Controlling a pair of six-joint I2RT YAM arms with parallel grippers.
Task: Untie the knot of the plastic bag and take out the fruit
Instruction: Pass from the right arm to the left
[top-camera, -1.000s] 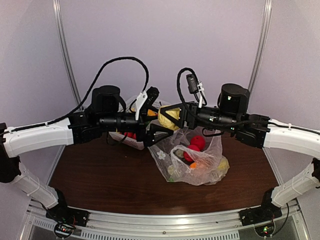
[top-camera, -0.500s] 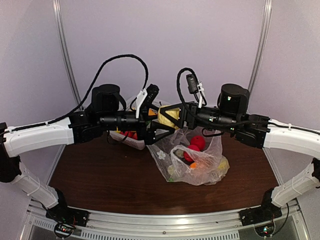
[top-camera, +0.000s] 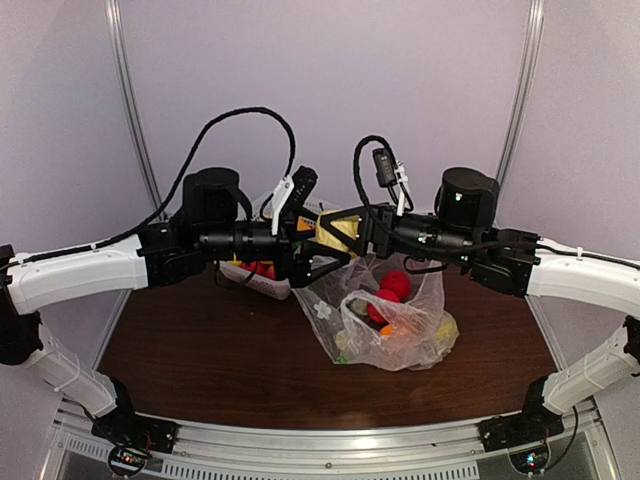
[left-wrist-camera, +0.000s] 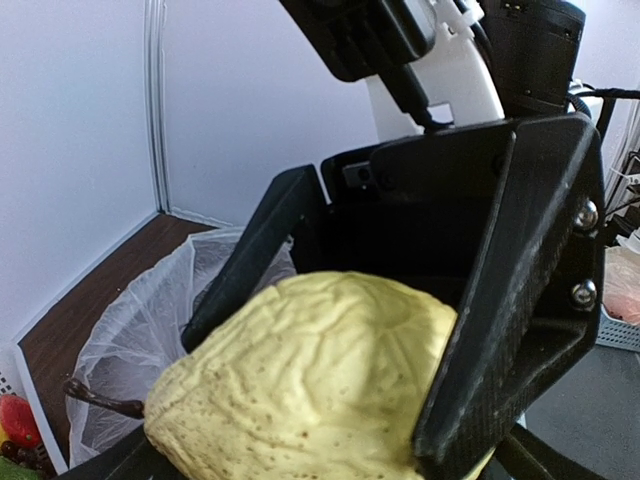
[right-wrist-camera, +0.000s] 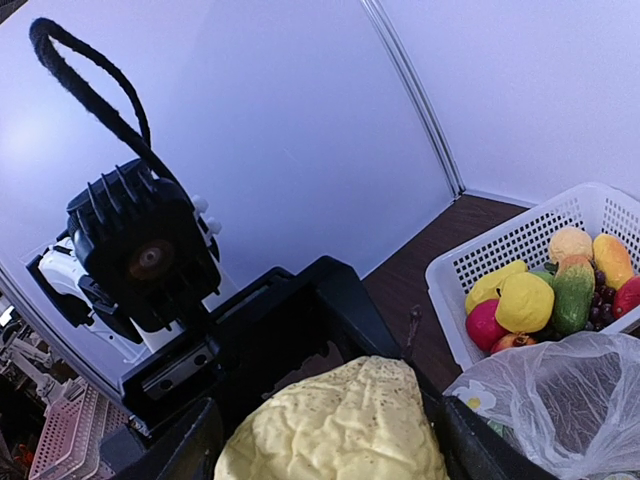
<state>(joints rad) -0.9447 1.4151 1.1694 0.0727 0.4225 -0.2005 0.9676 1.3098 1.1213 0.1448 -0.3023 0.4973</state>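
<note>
While the left fingers (top-camera: 316, 265) gape wide close by, the right fingers (left-wrist-camera: 510, 300) clamp the bumpy yellow-green fruit (top-camera: 340, 232) up above the plastic bag (top-camera: 400, 320).

The right pincer (right-wrist-camera: 335, 445) clasps a wrinkled yellow fruit (right-wrist-camera: 345, 410) between its fingers. Straight ahead of it looms the left arm (right-wrist-camera: 150, 250). To its right stand a white basket (right-wrist-camera: 500, 250) of mixed fruit and, nearer, the plastic bag (right-wrist-camera: 560, 400).

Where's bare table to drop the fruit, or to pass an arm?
Bare table: the front-left patch between plastic bag, basket and near rail; also a narrow strip before the bag. Crowded: back centre, where left arm and right arm meet around the yellow fruit, by basket and bag.
</note>
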